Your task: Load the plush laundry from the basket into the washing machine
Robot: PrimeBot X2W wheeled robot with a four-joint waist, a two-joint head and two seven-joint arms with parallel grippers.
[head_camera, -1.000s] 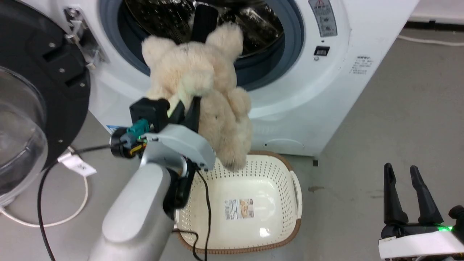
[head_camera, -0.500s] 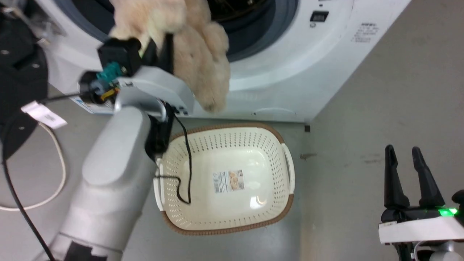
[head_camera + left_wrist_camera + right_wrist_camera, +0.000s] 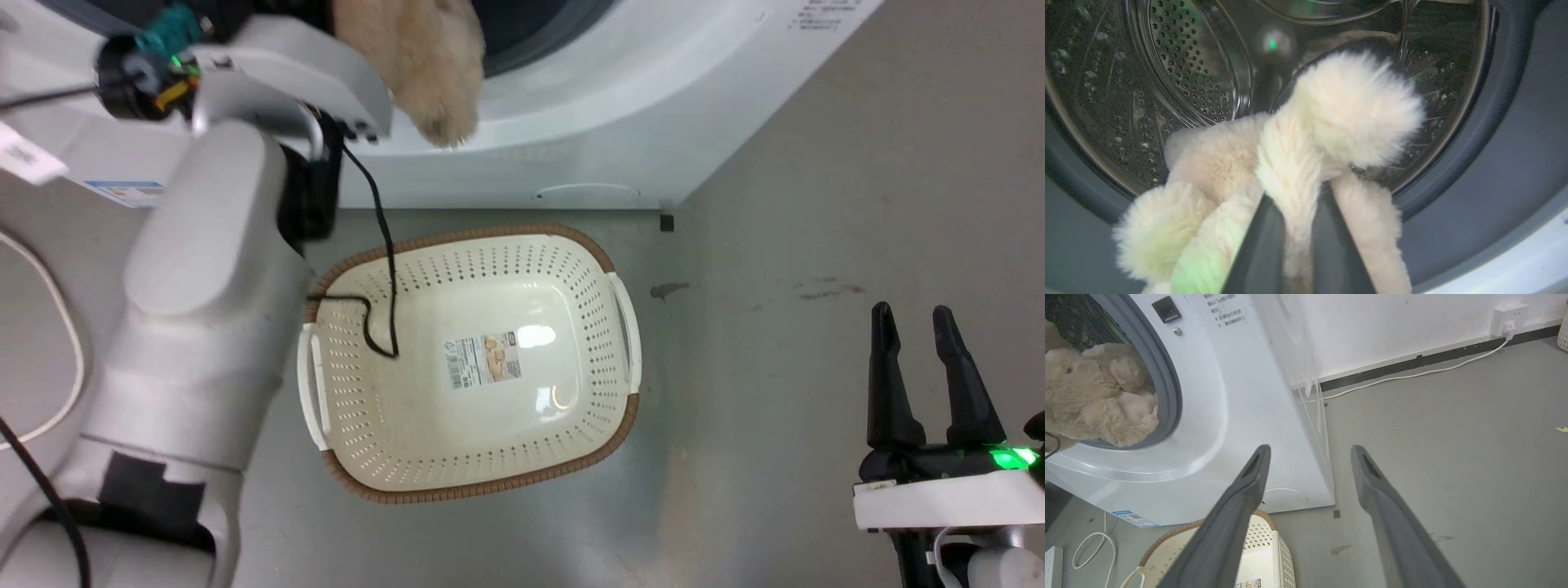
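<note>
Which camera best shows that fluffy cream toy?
The left wrist view: the plush laundry is close-up, pinched in the left gripper before the washing machine drum. The right wrist view shows it at the door opening, cut off at the edge; the head view catches a hanging paw.

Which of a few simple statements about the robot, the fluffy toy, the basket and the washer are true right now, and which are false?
1. The left gripper is shut on the plush laundry. True.
2. The basket holds a second fluffy toy. False: its bottom is bare apart from a label.
3. The right gripper is open and holds nothing. True.
4. The washing machine is closed. False: the plush laundry hangs in its open mouth, in front of the drum.
</note>
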